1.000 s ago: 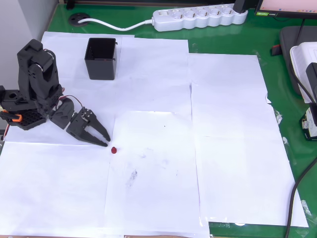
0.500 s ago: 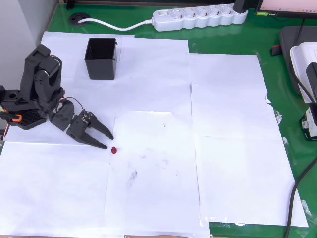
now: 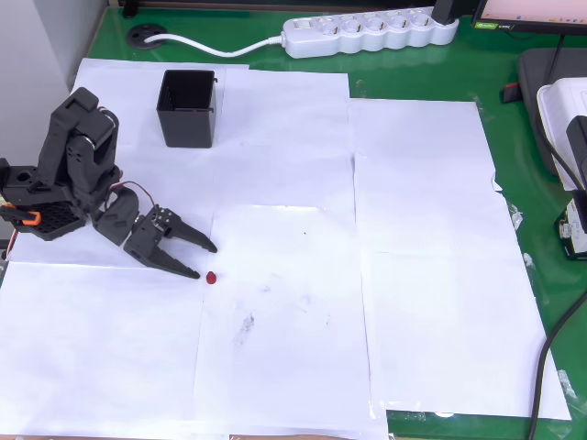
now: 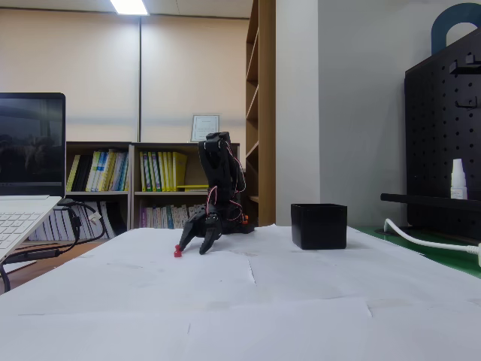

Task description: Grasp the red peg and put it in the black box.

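1. Overhead view: the tiny dark-red rounded peg (image 3: pixel 211 277) lies on white paper, too small to show any long axis. The black two-finger end effector (image 3: pixel 204 259) is released, spread wider than before, just left of it.
2. Fixed view: the peg (image 4: pixel 178 253) sits beside the end effector (image 4: pixel 197 245), well apart from the square black plastic box (image 4: pixel 319 226).

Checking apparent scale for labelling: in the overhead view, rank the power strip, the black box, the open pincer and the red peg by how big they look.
1. Power strip, clearly longest.
2. Pincer and black box look alike; left unranked.
3. Red peg, by far the smallest.
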{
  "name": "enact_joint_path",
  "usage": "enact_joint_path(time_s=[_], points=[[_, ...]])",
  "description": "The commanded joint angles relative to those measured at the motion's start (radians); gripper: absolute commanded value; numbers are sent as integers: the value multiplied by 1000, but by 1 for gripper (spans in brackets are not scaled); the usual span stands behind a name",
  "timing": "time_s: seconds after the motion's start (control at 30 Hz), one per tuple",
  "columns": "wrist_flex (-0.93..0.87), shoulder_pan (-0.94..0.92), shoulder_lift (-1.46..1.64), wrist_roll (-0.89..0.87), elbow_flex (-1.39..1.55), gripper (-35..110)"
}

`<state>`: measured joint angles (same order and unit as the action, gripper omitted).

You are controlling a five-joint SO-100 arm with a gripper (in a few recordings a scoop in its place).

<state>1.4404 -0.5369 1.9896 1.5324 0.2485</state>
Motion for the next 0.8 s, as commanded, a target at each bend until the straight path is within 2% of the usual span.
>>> enact_joint_path(time_s=[0.0,0.47,0.57,0.77], points=[[35,-26,11,15,46,19],[9,-32,60,49,95,19],[3,-37,80,51,117,29],[-32,-37,86,60,140,34]])
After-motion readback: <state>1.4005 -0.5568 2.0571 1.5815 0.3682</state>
